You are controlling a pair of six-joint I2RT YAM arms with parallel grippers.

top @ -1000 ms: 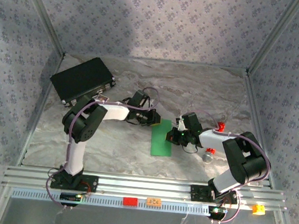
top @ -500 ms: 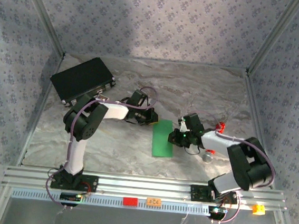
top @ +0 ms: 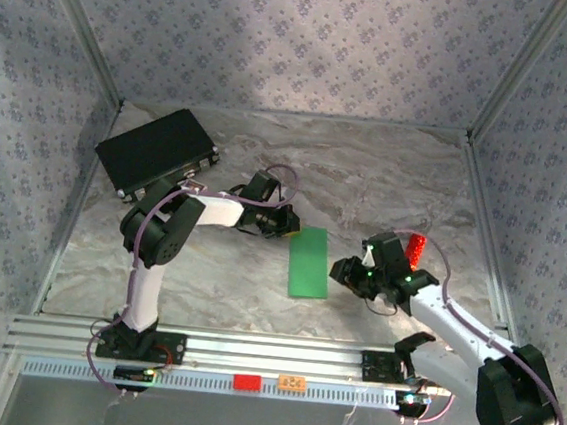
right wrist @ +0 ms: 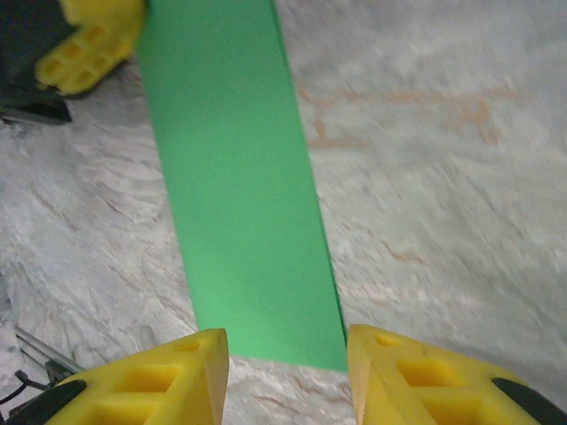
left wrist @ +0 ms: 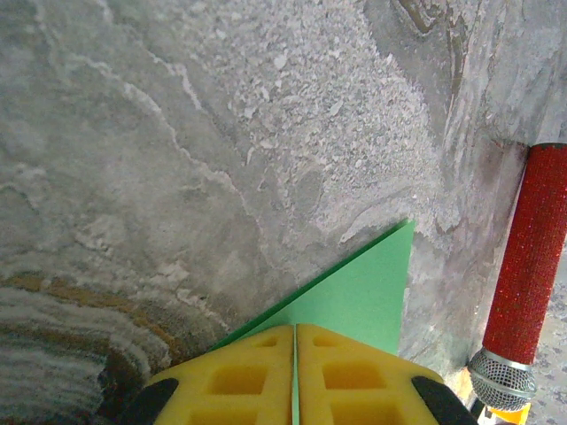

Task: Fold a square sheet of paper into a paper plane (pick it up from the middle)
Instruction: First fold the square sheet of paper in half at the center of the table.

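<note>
The paper [top: 309, 262], folded into a narrow strip, is lying flat on the table [top: 208, 266]. Its far left corner is being pinched by the left gripper [left wrist: 294, 335], fingers together on it. The right gripper [right wrist: 288, 352] is beside the strip's near right edge, fingers apart, gripping nothing.

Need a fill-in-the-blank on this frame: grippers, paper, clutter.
The left gripper is ___ on the paper, at its far corner.
The right gripper is ___, by the paper's near end.
The case at far left is ___.
Missing: shut; open; black.
</note>
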